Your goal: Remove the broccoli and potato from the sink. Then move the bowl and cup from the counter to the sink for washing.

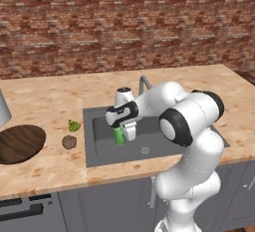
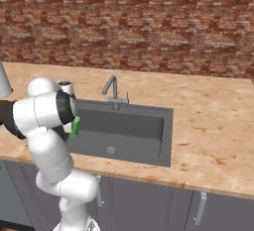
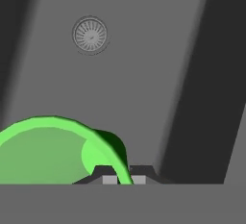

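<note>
Hand view: pincer [image 3: 124, 179] clamped on rim of cup [image 3: 53, 148], over sink [image 3: 144, 74], drain [image 3: 90, 34] at 11 o'clock. Probably light, stiff, slick; thin wall pinch may slip. Bowl [image 1: 19, 143] waiting on desk [image 1: 45, 101], at 9 o'clock.

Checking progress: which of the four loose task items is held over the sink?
The green cup, pinched at its rim by the hand. Broccoli, potato and bowl sit on the counter.
</note>
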### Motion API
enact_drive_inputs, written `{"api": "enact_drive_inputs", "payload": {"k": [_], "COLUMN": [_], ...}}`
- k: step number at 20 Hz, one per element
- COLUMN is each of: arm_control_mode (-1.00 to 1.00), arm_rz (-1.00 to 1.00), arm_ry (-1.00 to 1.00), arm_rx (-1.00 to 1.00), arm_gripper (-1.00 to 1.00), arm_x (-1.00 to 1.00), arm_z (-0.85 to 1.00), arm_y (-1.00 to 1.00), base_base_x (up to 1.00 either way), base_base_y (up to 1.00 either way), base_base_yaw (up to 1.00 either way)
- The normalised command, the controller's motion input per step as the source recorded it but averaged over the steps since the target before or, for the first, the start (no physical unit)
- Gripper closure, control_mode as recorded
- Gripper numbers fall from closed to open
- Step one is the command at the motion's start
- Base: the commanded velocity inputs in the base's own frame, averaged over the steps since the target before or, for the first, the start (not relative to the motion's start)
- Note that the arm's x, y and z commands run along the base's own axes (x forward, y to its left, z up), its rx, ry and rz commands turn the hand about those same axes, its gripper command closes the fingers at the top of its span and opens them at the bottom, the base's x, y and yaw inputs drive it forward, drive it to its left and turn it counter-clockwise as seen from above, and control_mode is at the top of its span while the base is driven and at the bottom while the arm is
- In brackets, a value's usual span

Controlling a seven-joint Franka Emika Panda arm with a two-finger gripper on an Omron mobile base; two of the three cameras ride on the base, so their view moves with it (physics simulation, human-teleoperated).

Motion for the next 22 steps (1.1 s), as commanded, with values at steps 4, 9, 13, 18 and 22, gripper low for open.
{"api": "enact_drive_inputs", "payload": {"k": [4, 9, 13, 18, 22], "arm_control_mode": [-1.00, -1.00, -1.00, -1.00, -1.00], "arm_rz": [0.00, 0.00, 0.00, 0.00, 0.00], "arm_ry": [0.00, -0.01, 0.00, -0.02, -0.05], "arm_rx": [0.00, 0.00, 0.00, 0.00, 0.00], "arm_gripper": [1.00, 1.00, 1.00, 1.00, 1.00], "arm_x": [0.25, 0.28, 0.28, 0.23, 0.20], "arm_z": [-0.29, -0.24, -0.24, -0.23, -0.22], "arm_y": [0.13, 0.06, 0.07, 0.10, 0.12], "base_base_x": [0.00, 0.00, 0.00, 0.00, 0.00], "base_base_y": [0.00, 0.00, 0.00, 0.00, 0.00], "base_base_yaw": [0.00, 0.00, 0.00, 0.00, 0.00]}}
